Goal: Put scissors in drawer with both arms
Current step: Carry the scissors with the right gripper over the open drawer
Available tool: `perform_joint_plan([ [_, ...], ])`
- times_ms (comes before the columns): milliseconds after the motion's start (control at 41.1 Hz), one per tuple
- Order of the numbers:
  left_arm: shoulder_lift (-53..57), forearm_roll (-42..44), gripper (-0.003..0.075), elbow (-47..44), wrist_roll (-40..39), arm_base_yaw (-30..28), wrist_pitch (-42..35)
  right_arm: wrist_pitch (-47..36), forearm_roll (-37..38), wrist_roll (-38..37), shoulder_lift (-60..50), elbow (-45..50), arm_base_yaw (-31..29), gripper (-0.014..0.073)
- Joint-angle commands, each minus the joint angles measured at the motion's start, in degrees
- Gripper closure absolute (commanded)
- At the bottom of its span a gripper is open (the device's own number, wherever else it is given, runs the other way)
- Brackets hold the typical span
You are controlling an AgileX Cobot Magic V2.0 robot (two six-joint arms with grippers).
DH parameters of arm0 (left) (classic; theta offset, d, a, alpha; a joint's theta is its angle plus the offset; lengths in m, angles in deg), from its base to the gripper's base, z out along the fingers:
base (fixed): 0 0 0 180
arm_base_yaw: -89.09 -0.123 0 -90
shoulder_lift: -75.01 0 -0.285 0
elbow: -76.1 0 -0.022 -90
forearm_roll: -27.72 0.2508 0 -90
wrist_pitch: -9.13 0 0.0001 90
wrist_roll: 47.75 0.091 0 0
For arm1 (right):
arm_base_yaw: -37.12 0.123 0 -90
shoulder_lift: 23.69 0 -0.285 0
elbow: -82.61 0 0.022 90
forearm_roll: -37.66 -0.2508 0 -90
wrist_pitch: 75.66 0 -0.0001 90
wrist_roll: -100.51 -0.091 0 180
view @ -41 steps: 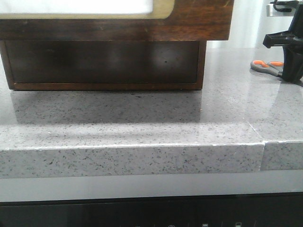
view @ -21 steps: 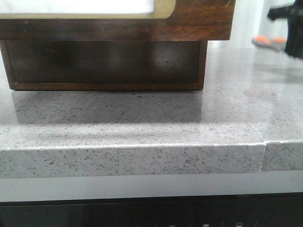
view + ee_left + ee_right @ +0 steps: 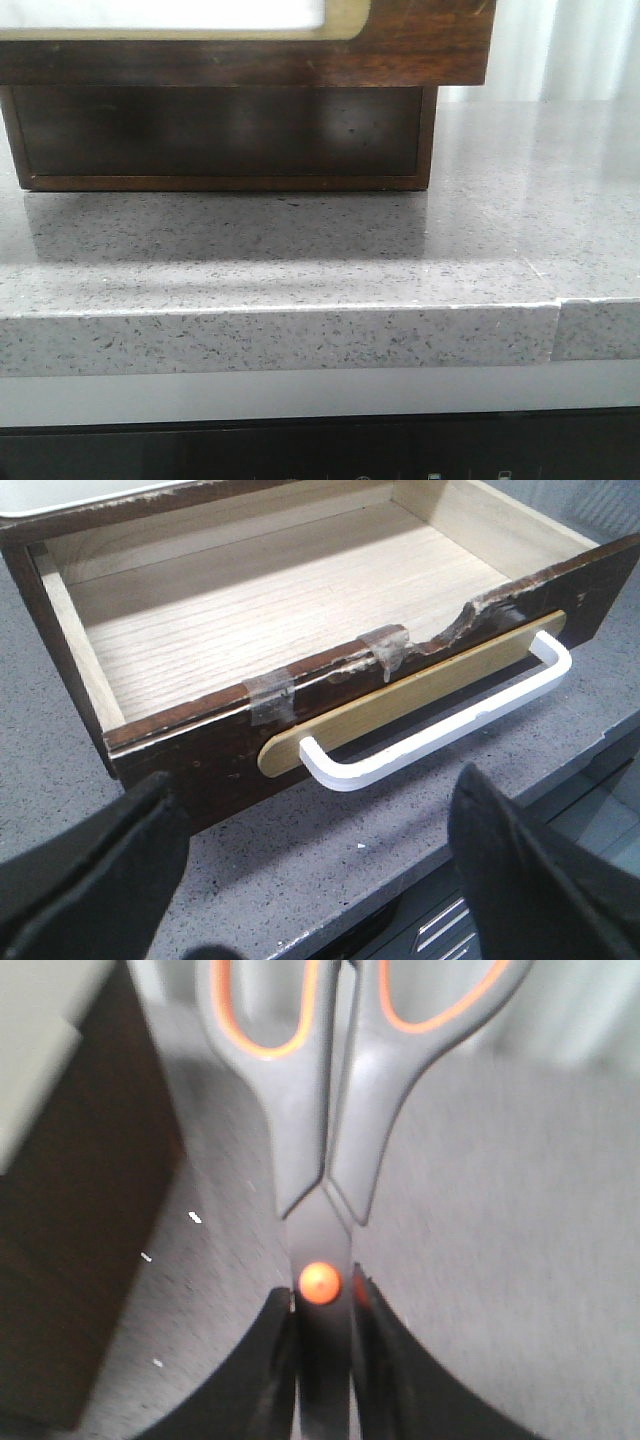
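The drawer [image 3: 200, 740] stands pulled open in the left wrist view. It has a pale wood inside that holds nothing, a taped, chipped front edge and a white handle [image 3: 440, 730] on a tan plate. My left gripper [image 3: 315, 820] is open just in front of the handle, over the countertop. In the front view the drawer front [image 3: 420, 40], with its white handle, overhangs the top left. My right gripper [image 3: 322, 1305] is shut on the blades of the scissors [image 3: 300, 1110] beside the orange pivot, above the counter. The grey, orange-lined handles point away from the fingers. Neither gripper shows in the front view.
The grey speckled countertop [image 3: 300, 250] has a front edge with a seam [image 3: 556, 330] at the right. A dark wooden box [image 3: 220, 130] stands under the overhanging drawer front. A dark wooden side [image 3: 70, 1240] lies close beside the held scissors.
My right gripper lifted the scissors off the counter at the far right and rose out of the front view. The box has not moved.
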Motion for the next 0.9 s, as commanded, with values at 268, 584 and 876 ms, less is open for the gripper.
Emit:
perform_joint_plan([
  [268,-0.4,-0.1,0.0185,2.1,-0.5,0.4,-4.6,-3.9,-12.1,15.4,-7.4,-6.1,13.4,0.0484],
  [584,-0.4,-0.1,0.0185,2.1,-0.5,0.4,-4.6,-2.8,-15.0,29.7,-5.9,-6.1,29.4,0.0484],
  [876,-0.4,-0.1,0.0185,2.1,-0.5,0.4,-4.6,2.0,-15.0,37.3,0.0,-6.1,35.6,0.0484],
])
